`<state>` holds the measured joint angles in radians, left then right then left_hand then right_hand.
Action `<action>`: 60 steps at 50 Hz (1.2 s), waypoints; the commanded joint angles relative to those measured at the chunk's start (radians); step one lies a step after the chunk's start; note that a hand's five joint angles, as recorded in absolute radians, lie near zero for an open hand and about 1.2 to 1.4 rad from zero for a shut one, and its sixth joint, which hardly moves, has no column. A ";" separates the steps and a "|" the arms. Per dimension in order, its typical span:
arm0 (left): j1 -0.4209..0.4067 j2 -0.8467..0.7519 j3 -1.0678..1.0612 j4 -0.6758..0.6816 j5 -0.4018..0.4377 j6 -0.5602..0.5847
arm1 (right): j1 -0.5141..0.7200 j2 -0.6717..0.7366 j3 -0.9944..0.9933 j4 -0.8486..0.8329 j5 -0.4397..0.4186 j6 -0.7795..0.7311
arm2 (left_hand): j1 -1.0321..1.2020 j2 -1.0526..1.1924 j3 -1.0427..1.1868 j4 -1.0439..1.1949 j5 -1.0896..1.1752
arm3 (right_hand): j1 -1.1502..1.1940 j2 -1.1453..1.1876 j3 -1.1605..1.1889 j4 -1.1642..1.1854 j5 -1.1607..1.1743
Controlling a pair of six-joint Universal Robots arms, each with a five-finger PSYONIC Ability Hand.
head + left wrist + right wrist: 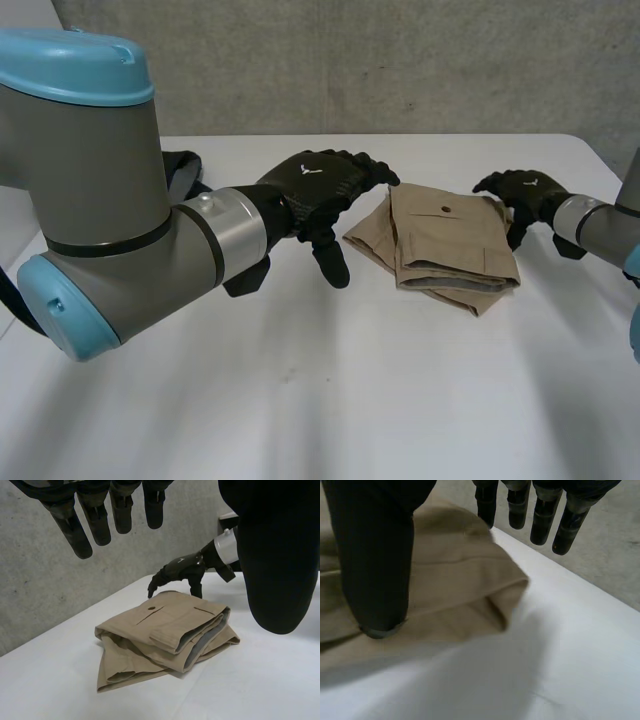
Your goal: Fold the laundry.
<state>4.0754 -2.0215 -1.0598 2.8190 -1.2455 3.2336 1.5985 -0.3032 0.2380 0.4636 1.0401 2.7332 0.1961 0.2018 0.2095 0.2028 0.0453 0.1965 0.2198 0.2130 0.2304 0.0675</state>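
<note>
A pair of tan trousers (445, 245) lies folded into a compact stack on the white table (320, 400), a buttoned back pocket facing up. In the left wrist view the tan trousers (165, 630) show grey lining at the folded end. My left hand (325, 190) hovers just left of the stack, open, fingers spread and holding nothing. My right hand (520, 190) sits at the stack's far right corner, open, fingertips by the cloth edge. The right hand (182, 570) appears beyond the stack in the left wrist view. Under my right hand's fingers (520, 505) lies a tan corner (470, 580).
A dark object (180, 175) lies on the table behind my left arm. A grey concrete wall (400, 60) stands behind the table's far edge. Bare white tabletop stretches in front of the stack.
</note>
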 commanded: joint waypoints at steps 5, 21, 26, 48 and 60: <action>0.000 0.000 0.000 0.000 0.000 -0.002 | 0.051 -0.062 0.055 0.112 -0.060 0.046 | 0.032 0.026 0.019 0.025 0.008 | -0.022 -0.045 -0.038 -0.056 -0.068; 0.000 0.000 -0.017 0.013 0.000 -0.003 | 0.043 -0.333 0.460 -0.104 0.017 0.240 | 0.032 0.026 0.019 0.025 0.008 | -0.022 -0.045 -0.038 -0.056 -0.068; -0.001 0.001 -0.019 0.014 0.000 -0.003 | 0.043 -0.301 0.396 -0.129 0.024 0.244 | 0.032 0.026 0.019 0.025 0.008 | -0.022 -0.045 -0.038 -0.056 -0.068; -0.001 -0.013 -0.019 0.016 0.001 0.000 | 0.026 0.027 -0.062 0.086 0.018 0.195 | 0.032 0.026 0.019 0.025 0.008 | -0.022 -0.045 -0.038 -0.056 -0.068; 0.003 -0.025 -0.022 0.016 0.001 0.000 | 0.018 0.061 -0.092 0.081 0.024 0.178 | 0.032 0.026 0.019 0.025 0.008 | 1.200 1.176 1.183 1.166 1.154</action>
<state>4.0767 -2.0451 -1.0799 2.8348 -1.2440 3.2336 1.6233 -0.2508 0.1673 0.5477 1.0511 2.9173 0.1961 0.2018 0.2095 0.2028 0.0453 0.6572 0.8344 0.8254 0.8277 0.5817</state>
